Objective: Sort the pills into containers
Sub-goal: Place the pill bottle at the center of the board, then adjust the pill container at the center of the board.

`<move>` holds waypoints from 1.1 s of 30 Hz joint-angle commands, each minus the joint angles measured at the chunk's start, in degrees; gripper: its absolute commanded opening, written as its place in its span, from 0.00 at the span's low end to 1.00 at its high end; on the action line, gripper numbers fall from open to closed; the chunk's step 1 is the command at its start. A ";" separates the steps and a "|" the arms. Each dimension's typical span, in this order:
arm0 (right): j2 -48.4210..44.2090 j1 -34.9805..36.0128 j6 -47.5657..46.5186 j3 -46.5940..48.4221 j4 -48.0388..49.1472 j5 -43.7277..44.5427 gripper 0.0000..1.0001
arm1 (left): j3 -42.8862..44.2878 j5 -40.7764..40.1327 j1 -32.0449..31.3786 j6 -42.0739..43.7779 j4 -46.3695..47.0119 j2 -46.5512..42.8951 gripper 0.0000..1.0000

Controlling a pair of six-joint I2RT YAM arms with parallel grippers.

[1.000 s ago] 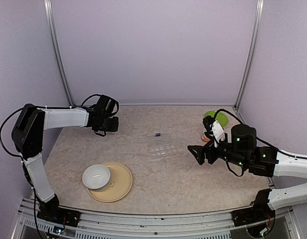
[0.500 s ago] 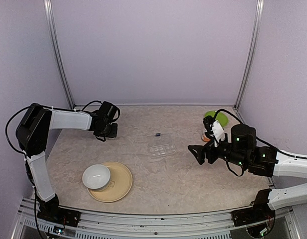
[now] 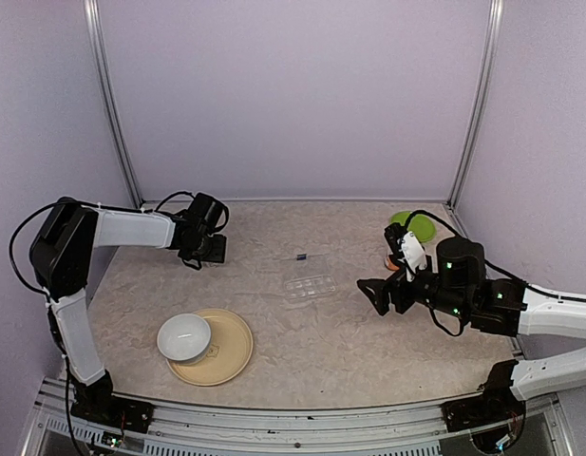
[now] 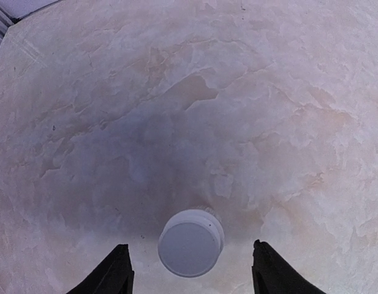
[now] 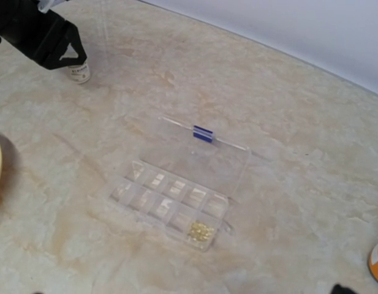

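Table (image 4: 238, 92): matt, marble-pattern stone look. Pill box (image 5: 176, 199): clear glossy plastic, blue clip (image 5: 203, 133). Small bottle (image 4: 190, 242) cap: smooth matt white plastic. Bowl (image 3: 184, 337): glossy white. Plate (image 3: 234, 347): matt tan.

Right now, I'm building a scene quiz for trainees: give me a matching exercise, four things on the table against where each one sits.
Things:
1. white bowl
2. small white bottle
3. pills
4. green object

Places:
A. between the open fingers of the left gripper
B. far right corner of the table
C. a corner compartment of the clear pill box
D. on the tan plate

Pairs: 1-D, 2-A, 3-C, 4-B.
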 commanded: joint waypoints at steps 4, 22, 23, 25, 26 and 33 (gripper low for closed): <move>0.39 -0.84 0.18 0.13 0.03 -0.43 1.00 | -0.01 -3.84 -3.79 0.38 0.68 -5.60 0.79; -0.15 -1.13 1.03 0.11 -0.56 -1.11 1.00 | 9.74 -2.88 -17.28 2.86 -5.01 7.17 0.82; -0.44 -1.11 1.08 -0.03 -0.61 -1.05 1.00 | 9.97 -2.69 -17.66 2.83 -5.18 7.99 0.82; -0.85 -1.08 1.12 -0.22 -0.67 -0.86 1.00 | 10.14 -2.05 -18.28 2.81 -5.41 8.85 0.81; -0.96 -1.13 1.11 -0.31 -0.54 -0.80 1.00 | 10.14 -1.60 -18.62 2.76 -5.46 9.21 0.81; -0.09 -1.30 0.94 -0.25 -0.03 -0.87 1.00 | 9.99 1.62 -20.81 3.31 -5.70 10.36 0.81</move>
